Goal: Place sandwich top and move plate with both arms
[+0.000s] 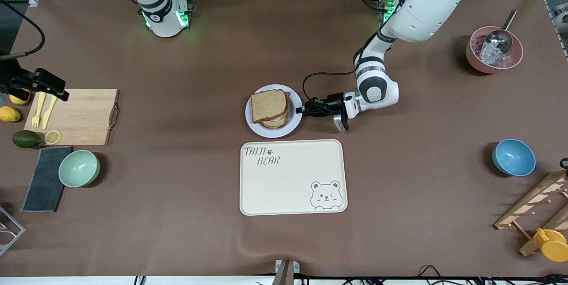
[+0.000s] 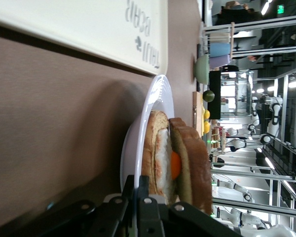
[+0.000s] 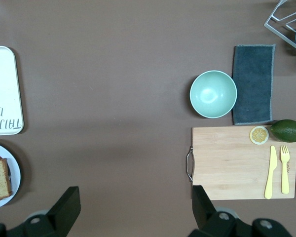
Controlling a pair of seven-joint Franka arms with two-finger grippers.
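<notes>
The tray [image 1: 293, 177] lies nearest the camera, cream, with a bear drawn in one corner, and just past its upper edge sits the plate [image 1: 274, 132]. On the plate the sandwich top [image 1: 268, 104] already rests on the stack, skewed a little over the egg slice [image 2: 160, 160] under it, so the placing looks done and the carrying is what remains.

The plate is stiff, smooth and probably light, but its load is loose: soft bread over a slippery egg, with nothing pinning the layers. Any tilt or jerk would likely slide the top off. The rim is the only sensible hold, pinched at one end and kept level.

The left tool [image 1: 303, 109] is at the rim on the left arm's end of the plate, its jaws clamped tight on the edge, as the left wrist view shows with the rim running into the black fingers [image 2: 140, 207]. The right tool [image 1: 49, 84] hangs over the board [image 1: 75, 116] at the right arm's end of the bench, well apart from the plate, fingers spread wide and empty. It does not need to take the rim on its own end before any lift.

Around lie a green bowl [image 1: 79, 168], a grey cloth [image 1: 44, 178], an avocado [image 1: 26, 139] and a blue bowl [image 1: 514, 157].
</notes>
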